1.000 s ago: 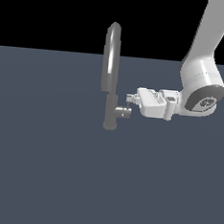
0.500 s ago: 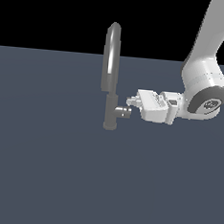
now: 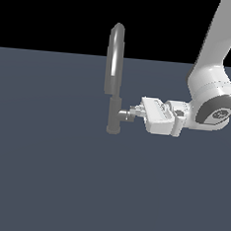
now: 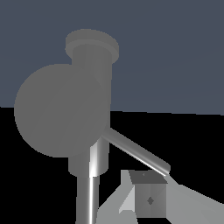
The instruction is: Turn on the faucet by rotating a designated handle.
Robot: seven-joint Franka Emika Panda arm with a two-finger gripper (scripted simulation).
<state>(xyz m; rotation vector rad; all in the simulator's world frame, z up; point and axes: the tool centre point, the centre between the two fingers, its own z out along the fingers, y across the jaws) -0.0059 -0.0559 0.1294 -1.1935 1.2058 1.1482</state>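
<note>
The faucet is a tall grey tap with an arched spout, standing on the dark floor in the exterior view. The handle is a short stub sticking out of the column toward the exterior view's right. My gripper comes in level from that side, its fingers together at the stub's end, apparently shut with nothing held. In the wrist view the handle shows as a large round end face, with its thin lever rod slanting away to meet my gripper at the fingertip.
The white arm comes down from the exterior view's upper right. A flat dark grey floor spreads all around the faucet's base.
My gripper and wrist have sunk a little lower beside the handle, staying at the stub's end. The faucet column has not moved.
</note>
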